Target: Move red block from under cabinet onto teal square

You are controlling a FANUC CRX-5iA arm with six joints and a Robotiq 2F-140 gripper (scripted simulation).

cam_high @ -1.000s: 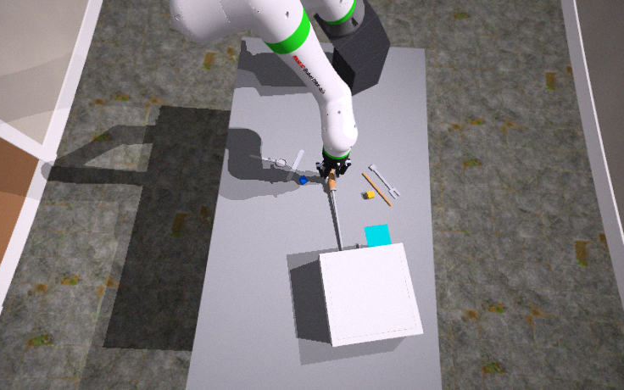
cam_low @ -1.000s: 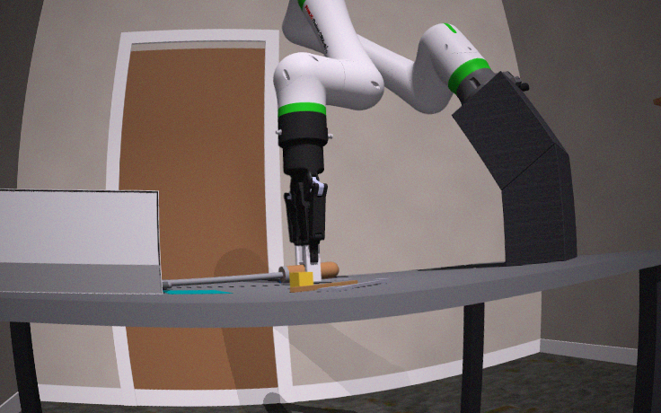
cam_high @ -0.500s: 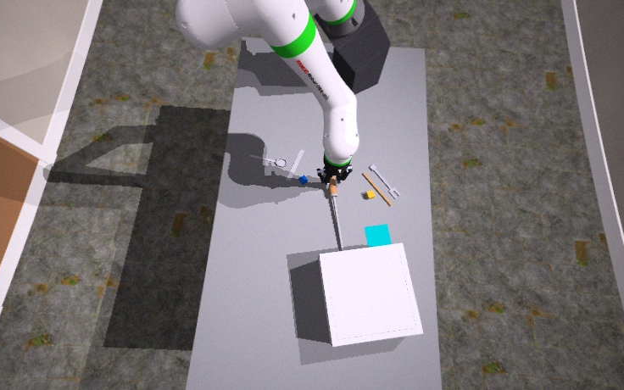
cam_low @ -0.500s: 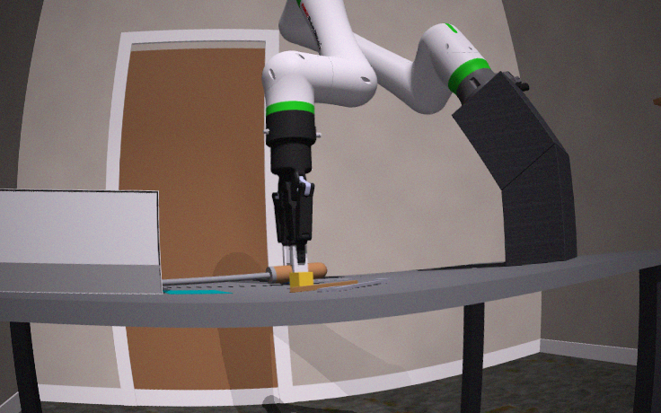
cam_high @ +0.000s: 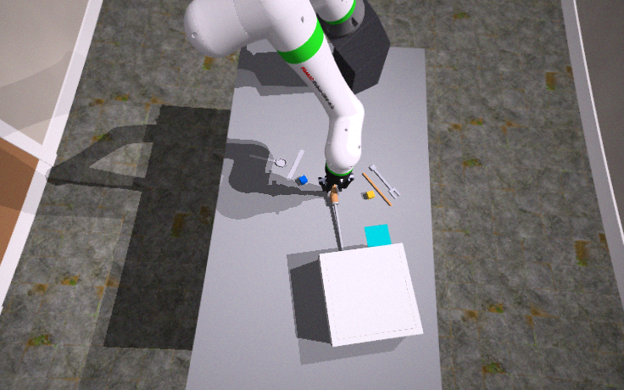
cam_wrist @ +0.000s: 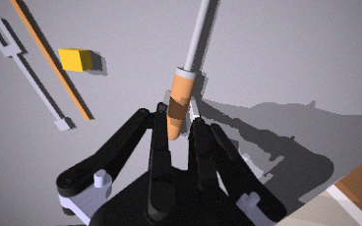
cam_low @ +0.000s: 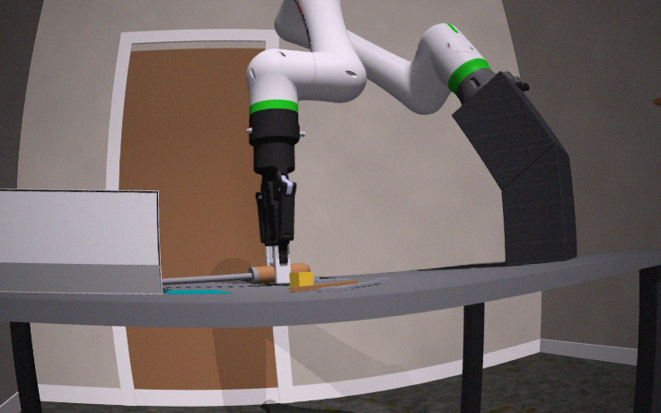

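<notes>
My gripper [cam_high: 336,185] is shut on the orange handle [cam_wrist: 179,100] of a long hook tool [cam_high: 337,220]. The tool's grey shaft runs over the table to the white cabinet [cam_high: 370,292], and its far end is hidden under the cabinet's near edge. In the side view the gripper [cam_low: 277,259] holds the handle [cam_low: 277,272] low over the table, with the shaft [cam_low: 205,278] reaching into the gap under the cabinet [cam_low: 62,241]. The teal square [cam_high: 377,235] lies flat against the cabinet's edge, to the right of the shaft. The red block is hidden from all views.
A yellow cube [cam_high: 369,194], an orange stick [cam_high: 376,188] and a grey fork tool [cam_high: 384,181] lie right of the gripper. A blue cube [cam_high: 302,180], a grey bar [cam_high: 295,164] and a ring-ended tool [cam_high: 275,161] lie to its left.
</notes>
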